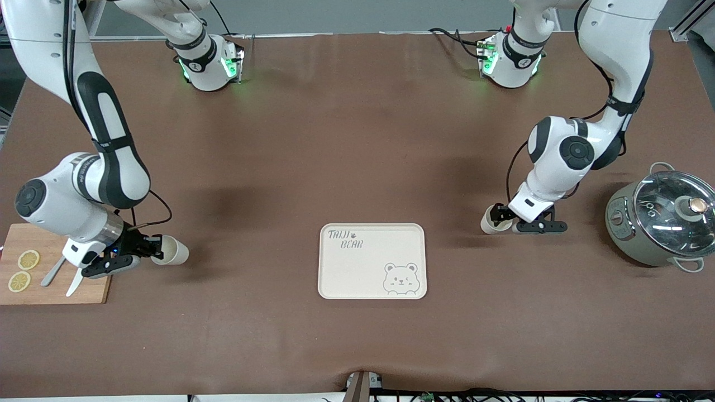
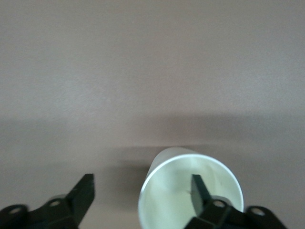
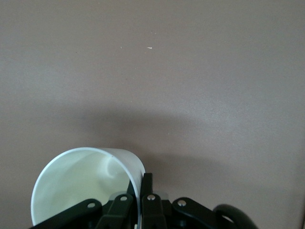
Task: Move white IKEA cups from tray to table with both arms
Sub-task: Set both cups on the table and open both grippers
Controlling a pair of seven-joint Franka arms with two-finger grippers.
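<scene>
Bare tray (image 1: pixel 335 279), right end effector (image 1: pixel 146 252) pinching cup (image 1: pixel 173 250) (tilted), left end effector (image 1: pixel 505 219) spread around cup (image 1: pixel 491 221)

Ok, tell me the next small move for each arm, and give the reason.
Probably lift the left pincer straight up: its fingers stand apart, one still inside the cup resting on the table beside the tray. The right pincer is shut on the rim of the other cup, so it should likely open next.
</scene>
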